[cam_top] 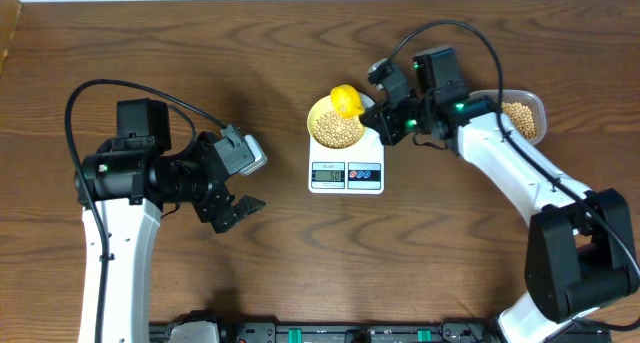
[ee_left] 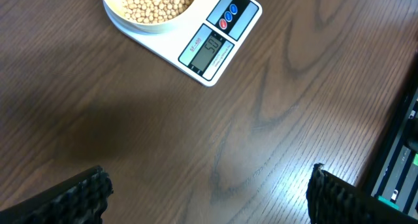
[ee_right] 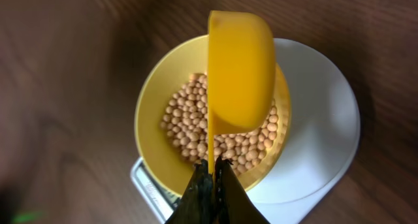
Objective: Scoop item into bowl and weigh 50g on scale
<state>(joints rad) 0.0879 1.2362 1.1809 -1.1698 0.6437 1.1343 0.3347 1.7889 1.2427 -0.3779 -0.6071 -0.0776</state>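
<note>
Scoop (ee_right: 240, 67) over bowl (ee_right: 147, 119) on scale (ee_right: 326, 119) | right jaws pinch its handle | left jaws wide | tub (cam_top: 540, 108) near scale

The overhead view looks straight down on the tabletop (cam_top: 200, 63) from high up. It takes in both arms, with the scale (cam_top: 346, 173) and bowl (cam_top: 335, 128) near centre. The left wrist view sits low and farther off, looking out past the left claw (ee_left: 209, 194) with the scale at its top edge. The right wrist view hangs close above the bowl, looking down past the right claw (ee_right: 212, 185). All three views share the scale and bowl.
</note>
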